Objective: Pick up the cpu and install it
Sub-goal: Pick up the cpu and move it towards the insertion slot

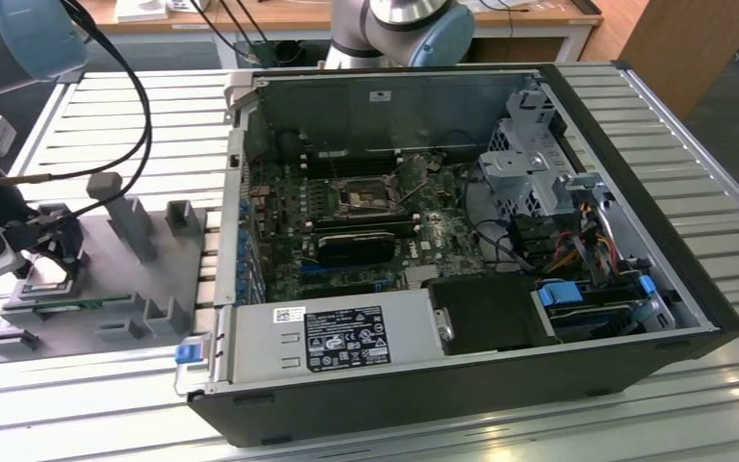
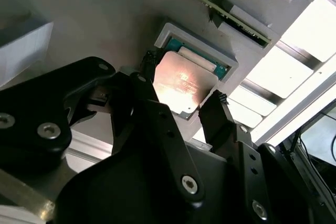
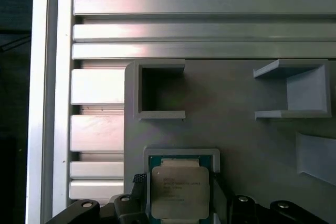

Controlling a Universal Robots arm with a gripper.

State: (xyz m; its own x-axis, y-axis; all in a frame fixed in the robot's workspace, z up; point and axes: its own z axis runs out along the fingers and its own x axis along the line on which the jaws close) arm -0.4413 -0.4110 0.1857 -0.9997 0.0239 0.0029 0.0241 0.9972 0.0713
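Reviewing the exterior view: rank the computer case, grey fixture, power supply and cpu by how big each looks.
1. Computer case, clearly largest.
2. Grey fixture.
3. Power supply; not far behind the fixture, so this pair is less certain.
4. cpu, a small patch seated in the fixture.

The cpu (image 3: 180, 192) sits walled by its frame (image 3: 181, 153) (tight all round). Tall blocks (image 1: 132, 226) stand near at the exterior view's left, and bare table (image 3: 100, 129) slats lie beside the tray (image 1: 100, 308).
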